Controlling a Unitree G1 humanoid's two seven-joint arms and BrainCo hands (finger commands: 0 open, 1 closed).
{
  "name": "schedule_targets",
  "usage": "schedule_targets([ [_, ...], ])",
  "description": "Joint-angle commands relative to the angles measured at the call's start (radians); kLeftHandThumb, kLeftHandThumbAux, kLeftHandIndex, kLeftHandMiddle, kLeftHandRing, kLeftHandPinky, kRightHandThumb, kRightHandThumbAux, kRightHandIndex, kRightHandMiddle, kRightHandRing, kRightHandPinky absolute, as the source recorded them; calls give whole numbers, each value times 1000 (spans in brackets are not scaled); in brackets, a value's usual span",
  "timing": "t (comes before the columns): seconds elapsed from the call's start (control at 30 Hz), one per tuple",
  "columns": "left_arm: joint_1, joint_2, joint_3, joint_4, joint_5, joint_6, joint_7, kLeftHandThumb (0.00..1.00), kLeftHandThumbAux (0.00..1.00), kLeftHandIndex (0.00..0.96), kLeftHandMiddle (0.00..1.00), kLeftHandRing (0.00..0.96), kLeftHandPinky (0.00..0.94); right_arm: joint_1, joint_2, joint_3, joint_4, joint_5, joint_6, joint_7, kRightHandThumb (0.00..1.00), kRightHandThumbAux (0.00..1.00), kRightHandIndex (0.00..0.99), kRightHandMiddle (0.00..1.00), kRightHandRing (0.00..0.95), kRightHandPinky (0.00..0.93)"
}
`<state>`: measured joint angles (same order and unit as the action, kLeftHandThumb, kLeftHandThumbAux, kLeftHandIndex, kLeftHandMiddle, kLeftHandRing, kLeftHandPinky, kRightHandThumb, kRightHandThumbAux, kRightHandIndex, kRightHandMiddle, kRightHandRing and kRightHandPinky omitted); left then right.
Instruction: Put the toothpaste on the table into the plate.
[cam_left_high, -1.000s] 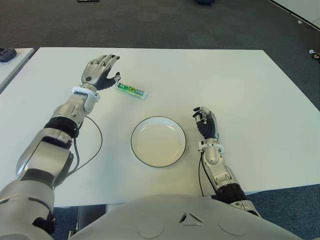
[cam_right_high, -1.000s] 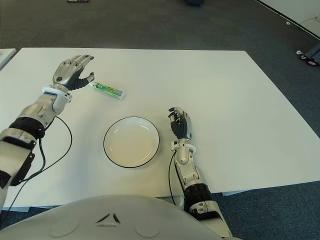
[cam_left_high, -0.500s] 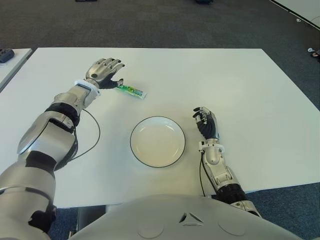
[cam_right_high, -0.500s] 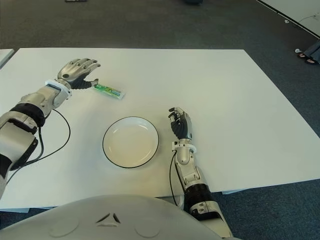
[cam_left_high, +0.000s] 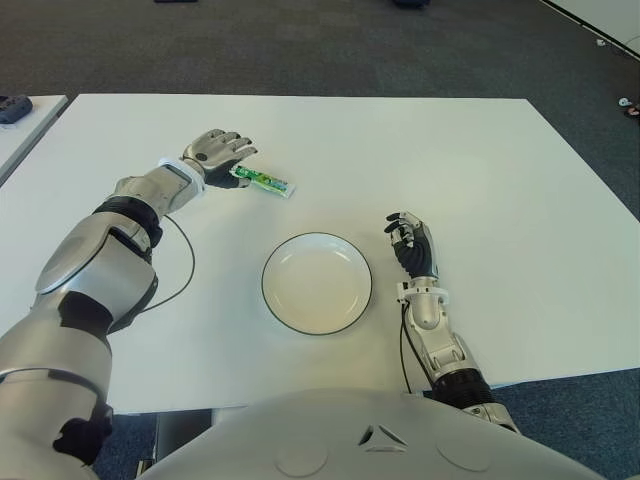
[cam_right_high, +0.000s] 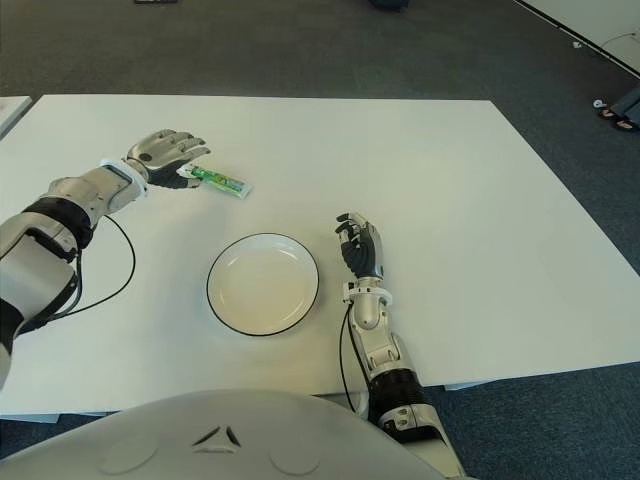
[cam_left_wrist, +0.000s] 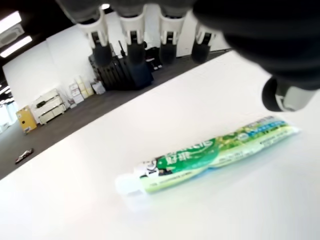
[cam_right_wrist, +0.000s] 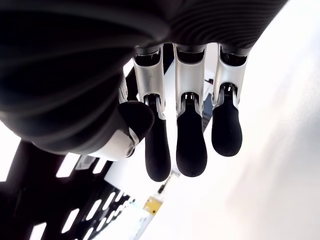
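Observation:
A green and white toothpaste tube (cam_left_high: 262, 180) lies flat on the white table (cam_left_high: 480, 160), up and left of the plate. My left hand (cam_left_high: 222, 152) hovers over the tube's cap end with its fingers spread, holding nothing. In the left wrist view the toothpaste tube (cam_left_wrist: 205, 155) lies free below the fingers (cam_left_wrist: 132, 37), cap toward the hand. The white plate with a dark rim (cam_left_high: 316, 282) sits near the table's middle front and holds nothing. My right hand (cam_left_high: 412, 250) shows just right of the plate, fingers relaxed and holding nothing.
A black cable (cam_left_high: 180, 270) loops on the table beside my left forearm. A second table edge (cam_left_high: 20, 115) with a dark object shows at far left. Dark carpet surrounds the table.
My left hand has lowered and tipped forward from raised beside the tube to hovering over its cap end. The tube, the plate and the right hand have not moved.

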<state>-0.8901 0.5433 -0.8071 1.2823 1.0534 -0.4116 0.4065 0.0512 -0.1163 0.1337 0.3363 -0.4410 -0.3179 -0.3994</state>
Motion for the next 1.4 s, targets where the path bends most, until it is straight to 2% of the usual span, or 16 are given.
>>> schedule_targets([
  [0.03, -18, -26, -66, 29, 56, -1, -26, 440, 258, 0, 9, 0, 4, 14, 2, -4, -5, 9, 10, 3, 827, 700, 366, 513, 623, 606],
  [0.33, -53, -50, -178, 52, 134, -5, -83, 427, 277, 0, 10, 0, 3, 24, 4, -2, -12, -2, 9, -7, 827, 700, 368, 509, 615, 625],
  [0.5, -63, -63, -210, 60, 152, 2, -121, 418, 288, 0, 9, 0, 15, 26, 3, 0, -13, -9, 9, -13, 827, 700, 369, 506, 609, 607],
  [0.63, -66, -77, -229, 66, 161, 11, -147, 407, 293, 0, 2, 0, 23, 30, 2, 0, -17, -4, 4, -11, 827, 700, 367, 513, 630, 648],
  [0.8, -67, -89, -243, 71, 163, 20, -162, 399, 294, 0, 0, 0, 31, 35, 3, 0, -22, 1, 4, -8, 827, 700, 366, 520, 638, 631],
  [0.97, -64, -136, -258, 93, 166, 70, -213, 414, 309, 0, 3, 0, 26, 42, 5, -1, -34, 4, 9, -5, 827, 700, 366, 517, 633, 631],
  [1.13, -69, -144, -261, 105, 167, 90, -239, 422, 302, 0, 10, 0, 23, 49, 4, 0, -48, -2, 20, -4, 827, 700, 369, 508, 618, 615],
  [1.27, -76, -147, -257, 113, 159, 102, -255, 420, 293, 0, 16, 0, 25, 57, 5, 0, -61, -2, 28, 0, 827, 700, 369, 510, 622, 622],
  [1.4, -74, -158, -220, 118, 118, 116, -297, 424, 294, 0, 17, 0, 24, 63, 5, -1, -74, -2, 34, 2, 827, 700, 367, 523, 647, 638],
])
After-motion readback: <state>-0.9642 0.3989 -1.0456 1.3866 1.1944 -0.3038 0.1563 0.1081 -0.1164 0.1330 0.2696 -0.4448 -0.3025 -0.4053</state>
